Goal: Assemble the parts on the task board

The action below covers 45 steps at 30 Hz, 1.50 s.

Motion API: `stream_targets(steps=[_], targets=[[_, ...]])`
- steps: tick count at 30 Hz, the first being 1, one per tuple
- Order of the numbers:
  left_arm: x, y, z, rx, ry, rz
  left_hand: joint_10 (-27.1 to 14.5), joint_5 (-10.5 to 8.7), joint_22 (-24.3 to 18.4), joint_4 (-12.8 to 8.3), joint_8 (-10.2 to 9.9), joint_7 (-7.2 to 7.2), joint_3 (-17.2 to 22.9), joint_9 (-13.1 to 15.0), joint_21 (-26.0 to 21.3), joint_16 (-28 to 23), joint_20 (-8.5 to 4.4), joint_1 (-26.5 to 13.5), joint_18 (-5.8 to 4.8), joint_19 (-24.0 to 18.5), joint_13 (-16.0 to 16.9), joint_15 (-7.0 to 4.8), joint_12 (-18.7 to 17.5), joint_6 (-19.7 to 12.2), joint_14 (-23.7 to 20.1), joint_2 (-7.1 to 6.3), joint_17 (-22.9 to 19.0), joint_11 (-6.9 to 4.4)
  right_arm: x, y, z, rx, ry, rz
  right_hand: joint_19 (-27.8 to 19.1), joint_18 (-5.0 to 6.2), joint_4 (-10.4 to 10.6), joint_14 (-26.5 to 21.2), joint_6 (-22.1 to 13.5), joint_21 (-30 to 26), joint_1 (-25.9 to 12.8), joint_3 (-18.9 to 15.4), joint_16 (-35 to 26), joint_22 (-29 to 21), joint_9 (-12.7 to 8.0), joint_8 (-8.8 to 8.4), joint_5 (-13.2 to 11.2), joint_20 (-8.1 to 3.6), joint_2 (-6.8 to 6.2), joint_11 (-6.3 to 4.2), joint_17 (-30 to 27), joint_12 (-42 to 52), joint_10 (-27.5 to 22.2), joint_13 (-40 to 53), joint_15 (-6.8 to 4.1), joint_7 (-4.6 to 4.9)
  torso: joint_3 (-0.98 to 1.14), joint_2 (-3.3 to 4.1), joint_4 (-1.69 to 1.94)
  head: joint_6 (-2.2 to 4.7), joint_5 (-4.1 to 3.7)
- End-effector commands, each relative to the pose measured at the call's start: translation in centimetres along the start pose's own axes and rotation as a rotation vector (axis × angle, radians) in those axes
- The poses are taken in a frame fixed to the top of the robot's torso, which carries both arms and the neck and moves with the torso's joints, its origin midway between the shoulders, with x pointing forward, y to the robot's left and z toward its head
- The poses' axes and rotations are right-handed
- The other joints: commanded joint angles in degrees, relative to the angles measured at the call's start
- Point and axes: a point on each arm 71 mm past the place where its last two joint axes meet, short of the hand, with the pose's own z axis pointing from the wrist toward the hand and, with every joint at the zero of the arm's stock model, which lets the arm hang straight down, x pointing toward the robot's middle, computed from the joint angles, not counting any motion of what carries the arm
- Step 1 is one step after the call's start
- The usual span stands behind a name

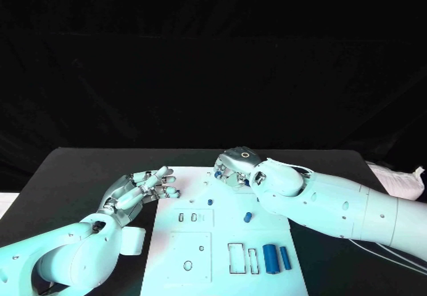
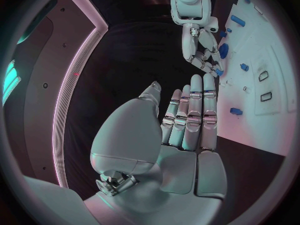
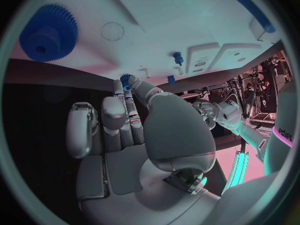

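Note:
The white task board [image 1: 223, 271] lies mid-table. My right hand [image 1: 237, 169] hangs over its far edge, fingers curled down. In the right wrist view its thumb and fingertips [image 3: 119, 91] pinch a small blue gear [image 3: 127, 79] just above the board. A large blue gear [image 3: 49, 33] lies on the board close by. My left hand [image 1: 142, 188] hovers by the board's far left corner, fingers straight and holding nothing. A small blue peg [image 1: 210, 201] and a short blue piece [image 1: 247, 216] sit mid-board. Two long blue pieces [image 1: 269, 258] lie near the right edge.
Empty slots [image 1: 187, 217] and a rectangular recess [image 1: 236, 258] mark the board. A white bundle [image 1: 400, 182] lies at the table's right edge, with cables [image 1: 392, 256] running under my right arm. Black table [image 1: 80, 179] stretches left of the board.

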Motion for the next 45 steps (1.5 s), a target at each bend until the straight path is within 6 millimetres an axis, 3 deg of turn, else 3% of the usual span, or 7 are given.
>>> stream_targets(steps=[1,11,29,32,37,40,45], targets=[[0.3,-0.1,0.0,0.003,0.024,-0.015,0.0,-0.18,0.1,-0.4,-0.2,0.37,0.0,-0.1,0.3,-0.2,0.19,0.4,0.06,0.3,-0.1,0.25,-0.2,0.1,-0.3,-0.04,0.1,0.21,-0.1,0.1,0.5,0.016,-0.036,-0.010,0.1,-0.66,0.0,1.1,-0.1,0.3,1.3,0.3,0.4,0.0,0.7,-0.09,0.2,0.12,0.73,-0.04,0.0,0.0,-0.1,0.1,0.06,0.23,0.00,0.18,0.14,0.17,-0.01],[0.4,-0.1,-0.1,0.002,0.026,-0.016,0.0,-0.18,0.1,-0.4,-0.2,0.37,0.0,-0.1,0.3,-0.2,0.19,0.4,0.06,0.3,-0.1,0.25,-0.2,0.1,-0.3,-0.04,0.1,0.21,0.4,0.8,1.6,0.014,-0.031,-0.012,0.1,-0.66,0.1,1.1,-0.2,0.3,1.3,0.4,0.6,0.1,0.7,-0.21,0.1,0.18,0.55,0.04,0.2,0.1,-0.3,0.1,0.13,0.34,-0.02,0.50,0.46,0.24,-0.05],[0.3,-0.1,-0.1,-0.002,0.026,-0.016,0.0,-0.18,0.1,-0.4,-0.2,0.37,0.0,-0.1,0.3,-0.2,0.19,0.4,0.06,0.3,-0.1,0.25,-0.2,0.1,-0.3,-0.04,0.1,0.21,1.3,0.9,2.1,0.029,0.055,-0.034,0.0,-0.65,0.9,0.9,-0.6,0.4,0.8,0.4,1.1,0.2,0.8,-0.67,-0.6,0.43,-0.40,0.25,0.3,0.1,-0.9,0.0,0.37,0.51,-0.15,0.62,0.54,0.16,-0.09],[0.3,-0.1,-0.1,-0.002,0.026,-0.016,-0.1,-0.17,0.1,-0.5,-0.3,0.39,0.0,-0.1,0.3,-0.3,0.21,0.5,0.06,0.3,-0.1,0.27,-0.3,0.1,-0.3,0.00,0.2,0.23,1.3,0.7,2.2,0.040,0.053,-0.037,-1.2,-0.34,1.6,0.2,-2.1,-0.2,0.1,0.3,-0.1,-1.3,0.6,-1.09,-0.8,0.69,-1.39,0.70,-1.6,0.0,-2.6,-0.1,0.73,0.93,-0.16,0.64,0.56,0.11,-0.06],[0.3,-0.1,-0.1,-0.003,0.026,-0.015,-0.1,-0.17,0.1,-0.5,-0.3,0.39,0.0,-0.1,0.3,-0.3,0.21,0.5,0.06,0.3,-0.1,0.27,-0.3,0.1,-0.3,0.00,0.2,0.23,1.0,0.6,2.1,0.047,0.003,-0.028,-7.9,1.42,3.4,-2.5,-10.6,-4.9,-0.7,-1.2,-6.8,-10.4,-1.4,-1.14,-1.2,2.47,-5.09,3.40,-11.2,0.1,-12.3,-0.2,2.84,3.67,-0.17,0.66,0.52,0.22,-0.08],[0.3,-0.1,-0.1,-0.004,0.026,-0.016,-0.1,-0.18,0.1,-0.6,-0.4,0.41,0.0,-0.1,0.3,-0.3,0.21,0.6,0.05,0.3,-0.1,0.28,-0.4,0.1,-0.3,0.00,0.2,0.24,0.7,0.6,2.0,0.044,-0.029,-0.019,-9.6,2.01,4.0,-3.2,-12.3,-6.4,-0.2,-2.3,-8.9,-12.9,-1.5,-1.10,-1.3,2.74,-5.61,3.68,-14.1,0.1,-14.3,-0.2,3.15,3.78,-0.17,0.69,0.60,0.33,-0.13],[0.2,-0.1,-0.1,-0.005,0.023,-0.014,-0.1,-0.18,0.1,-0.6,-0.4,0.41,0.0,-0.1,0.3,-0.3,0.21,0.6,0.05,0.3,-0.1,0.28,-0.4,0.1,-0.3,0.00,0.2,0.24,0.1,0.5,1.2,0.033,-0.057,0.001,-9.5,2.04,4.5,-3.1,-12.0,-6.6,0.6,-2.6,-9.2,-13.0,-1.3,-0.82,-1.2,2.89,-5.31,3.57,-14.5,0.5,-13.8,-0.1,3.08,3.67,-0.13,0.68,0.56,0.46,-0.07]])
